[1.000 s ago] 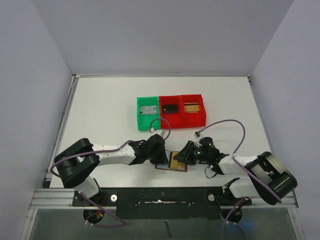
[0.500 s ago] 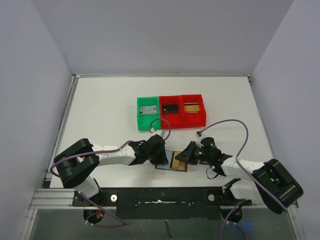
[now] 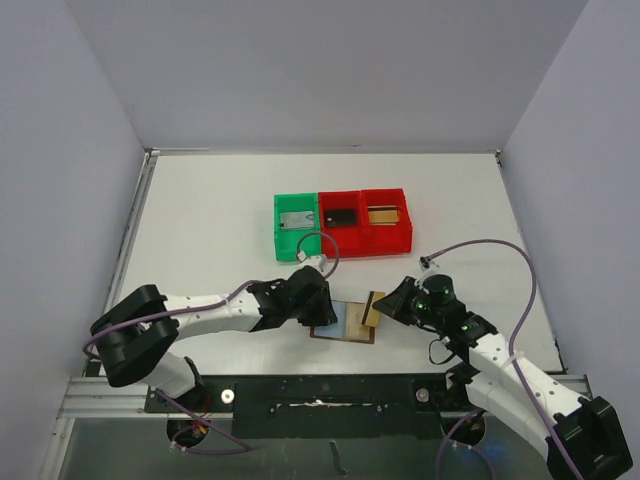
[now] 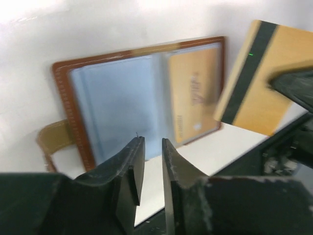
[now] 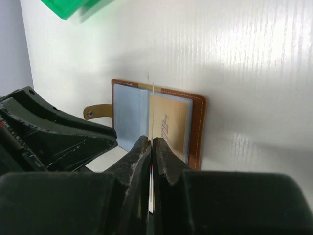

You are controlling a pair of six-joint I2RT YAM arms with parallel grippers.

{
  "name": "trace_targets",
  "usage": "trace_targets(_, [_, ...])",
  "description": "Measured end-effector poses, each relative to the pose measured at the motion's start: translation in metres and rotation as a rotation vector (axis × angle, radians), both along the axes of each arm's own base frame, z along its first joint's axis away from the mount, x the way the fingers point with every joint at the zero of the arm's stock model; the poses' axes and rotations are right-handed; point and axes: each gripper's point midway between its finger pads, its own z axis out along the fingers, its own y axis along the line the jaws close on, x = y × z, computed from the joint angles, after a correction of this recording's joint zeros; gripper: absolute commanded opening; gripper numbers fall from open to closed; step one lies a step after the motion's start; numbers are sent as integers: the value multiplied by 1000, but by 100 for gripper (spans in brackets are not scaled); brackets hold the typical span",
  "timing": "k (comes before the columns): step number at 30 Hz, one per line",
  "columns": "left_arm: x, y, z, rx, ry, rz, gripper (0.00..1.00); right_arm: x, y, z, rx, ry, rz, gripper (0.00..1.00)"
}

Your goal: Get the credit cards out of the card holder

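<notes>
- Brown leather-like bifold card holder [image 4: 117, 98]: lying open.
- Right gripper [image 5: 151, 143]: clamped on gold-yellow striped plastic credit card [image 4: 259, 78] at card holder's right edge.
- Left gripper [image 4: 152, 144]: fingers slightly apart, empty, above card holder.

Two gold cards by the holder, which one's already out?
The striped gold card, pinched in the right gripper beyond the card holder's right edge. The other gold card sits in its right pocket.

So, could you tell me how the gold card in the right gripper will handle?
The gold card looks thin yet flat where it overhangs the right gripper, so it is probably stiff and light. Pinched near one edge, it might pivot or slip.
</notes>
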Motion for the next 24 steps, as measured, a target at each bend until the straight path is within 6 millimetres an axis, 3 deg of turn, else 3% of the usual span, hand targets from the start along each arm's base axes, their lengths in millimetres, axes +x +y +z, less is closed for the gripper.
trace_targets(5, [1, -27, 38, -189, -40, -58, 25, 9, -8, 22, -19, -89, -28, 0])
trace_targets(7, [2, -36, 42, -226, -41, -77, 25, 12, -11, 25, -30, -104, -41, 0])
trace_targets(12, [-2, -38, 10, -175, 23, -88, 22, 17, -25, 30, -113, -117, -67, 0])
trace_targets(15, [-7, -28, -12, -108, 75, -76, 21, 29, -39, 48, -175, -158, -102, 0])
trace_targets(20, [-6, -26, -11, -101, 78, -58, 24, 54, -69, 73, -244, -211, -175, 0])
trace_targets(24, [-6, -24, -2, -108, 65, -53, 30, 68, -101, 73, -284, -197, -237, 0])
